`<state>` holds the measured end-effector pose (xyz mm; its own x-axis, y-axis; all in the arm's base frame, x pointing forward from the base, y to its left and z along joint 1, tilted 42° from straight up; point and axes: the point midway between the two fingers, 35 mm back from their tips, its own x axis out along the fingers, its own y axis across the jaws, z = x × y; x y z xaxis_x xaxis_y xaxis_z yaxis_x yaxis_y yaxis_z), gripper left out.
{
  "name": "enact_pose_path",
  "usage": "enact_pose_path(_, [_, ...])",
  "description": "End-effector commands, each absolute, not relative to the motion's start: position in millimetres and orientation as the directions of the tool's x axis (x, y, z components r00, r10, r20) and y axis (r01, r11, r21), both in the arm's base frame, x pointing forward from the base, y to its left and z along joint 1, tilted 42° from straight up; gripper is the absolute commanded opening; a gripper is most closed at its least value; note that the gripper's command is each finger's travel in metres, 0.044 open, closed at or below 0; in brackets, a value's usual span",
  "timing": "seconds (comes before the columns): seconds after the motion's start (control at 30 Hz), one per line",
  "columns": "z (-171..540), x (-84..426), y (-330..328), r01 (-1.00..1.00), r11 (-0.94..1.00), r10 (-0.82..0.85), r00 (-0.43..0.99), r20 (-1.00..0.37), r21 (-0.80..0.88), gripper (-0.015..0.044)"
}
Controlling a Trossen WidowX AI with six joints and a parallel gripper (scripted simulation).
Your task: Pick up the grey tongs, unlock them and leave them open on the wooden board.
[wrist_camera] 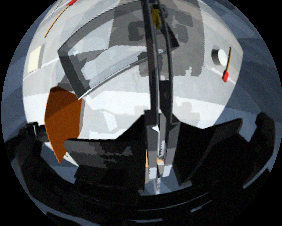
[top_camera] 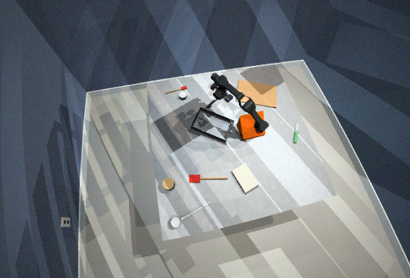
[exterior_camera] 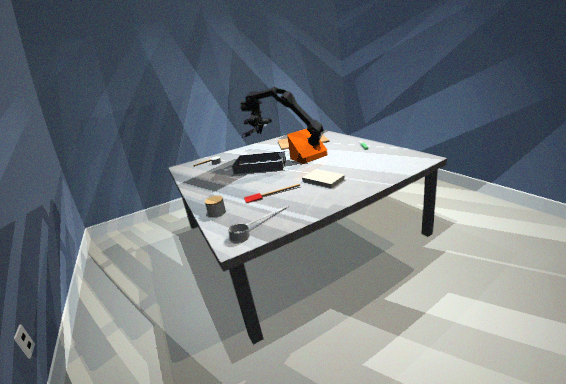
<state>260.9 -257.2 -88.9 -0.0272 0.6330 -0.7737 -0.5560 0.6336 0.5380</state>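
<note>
Two slim arms make up the tongs (top_camera: 208, 106) (exterior_camera: 248, 133) (wrist_camera: 154, 65), clenched in the gripper (top_camera: 218, 94) (exterior_camera: 258, 122) (wrist_camera: 150, 117) above the desk (top_camera: 290, 159) (exterior_camera: 370, 170) (wrist_camera: 115, 95); likely light and springy, they want a centred hold along both arms.

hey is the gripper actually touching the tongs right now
Touching. The wrist view shows it: the gripper's dark fingers press in from both sides on the long grey arms of the tongs, with no gap visible at the pads.
</note>
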Motion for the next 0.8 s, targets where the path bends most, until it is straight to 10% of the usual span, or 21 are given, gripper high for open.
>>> enact_pose_path(0.0, [-102,240,-277,-0.491,0.669,0.629,-0.025,-0.777,0.558,-0.0150])
enact_pose_path(0.77, [-152,127,-335,-0.201,0.753,0.635,-0.028,-0.772,0.626,-0.0150])
